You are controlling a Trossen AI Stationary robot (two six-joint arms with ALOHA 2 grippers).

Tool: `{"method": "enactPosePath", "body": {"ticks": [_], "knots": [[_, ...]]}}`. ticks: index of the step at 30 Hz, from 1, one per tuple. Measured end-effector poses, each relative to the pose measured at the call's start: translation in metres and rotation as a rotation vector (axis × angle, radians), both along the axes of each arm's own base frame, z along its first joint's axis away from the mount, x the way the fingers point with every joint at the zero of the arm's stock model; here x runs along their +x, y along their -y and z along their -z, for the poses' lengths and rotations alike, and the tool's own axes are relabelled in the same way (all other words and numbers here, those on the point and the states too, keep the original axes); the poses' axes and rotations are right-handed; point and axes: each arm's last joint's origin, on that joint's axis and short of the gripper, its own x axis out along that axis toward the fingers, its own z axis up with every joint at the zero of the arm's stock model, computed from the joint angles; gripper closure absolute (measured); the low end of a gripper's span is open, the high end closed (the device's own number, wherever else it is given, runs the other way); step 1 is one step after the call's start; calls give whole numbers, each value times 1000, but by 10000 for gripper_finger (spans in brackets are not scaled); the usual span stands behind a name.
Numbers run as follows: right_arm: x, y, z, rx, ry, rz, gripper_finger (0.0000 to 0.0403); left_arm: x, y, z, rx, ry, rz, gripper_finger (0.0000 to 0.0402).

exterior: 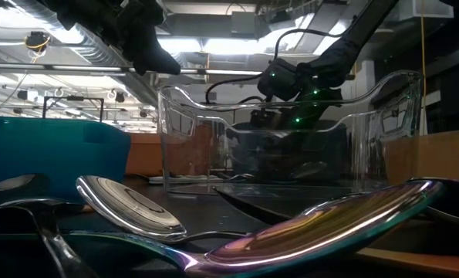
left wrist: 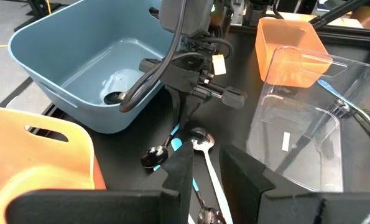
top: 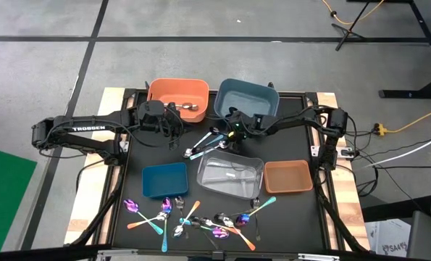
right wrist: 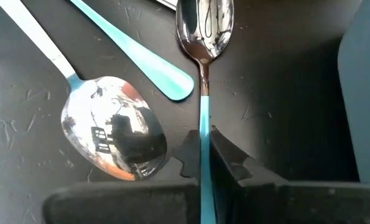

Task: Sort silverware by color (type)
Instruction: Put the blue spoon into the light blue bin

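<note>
Pincer (right wrist: pixel 201 163) of the right arm pinches a teal-handled spoon (right wrist: pixel 203 37) lying on the black surface (right wrist: pixel 284 93); left pincer (left wrist: pixel 206 171) is spread.

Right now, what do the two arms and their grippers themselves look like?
Both arms are dark, jointed builds with black cables looped along them. The left arm carries white lettering on its link. The left gripper has flat, dark, angular fingers. The right gripper has the same, and small green lights glow near its wrist.
</note>
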Motion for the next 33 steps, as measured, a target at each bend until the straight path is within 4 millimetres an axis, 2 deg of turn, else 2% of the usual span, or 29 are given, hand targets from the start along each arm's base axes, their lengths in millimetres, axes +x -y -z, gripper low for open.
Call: {"method": "enactPosePath", "body": {"ticks": [9,24,33], "knots": [[-2,-2,-7,47,24,-34,399,0,0,0,0,0,0,329],[-13,-5,-47,4,75,-19,401,0,0,0,0,0,0,329],[-33,-7,-92,-42,143,-35,402,0,0,0,0,0,0,329]]}}
